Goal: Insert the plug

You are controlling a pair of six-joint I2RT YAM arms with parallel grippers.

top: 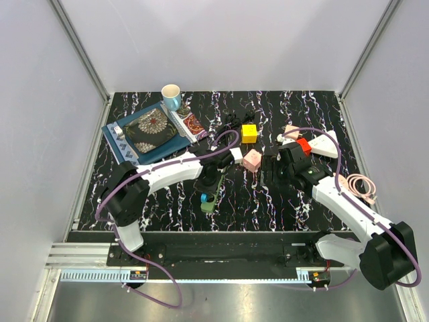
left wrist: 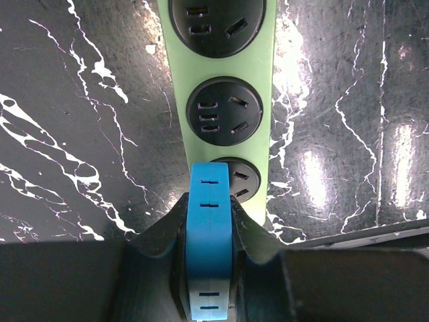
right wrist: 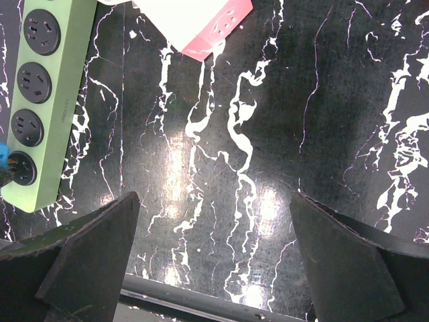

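Blue plug [left wrist: 209,194]: clamped in my left pincer [left wrist: 208,231], jaws drawn narrow against its two sides. The plug sits over the end socket of the green power strip [left wrist: 263,74] and partly covers it. I cannot tell whether the pins are seated. My right pincer [right wrist: 214,258] stands wide and holds nothing, over the marbled table [right wrist: 348,100] beside the strip. A pink block [right wrist: 214,30] lies near the strip.

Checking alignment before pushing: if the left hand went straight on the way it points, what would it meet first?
The blue plug in the left hand likely meets the end socket of the green power strip first; depth unclear.
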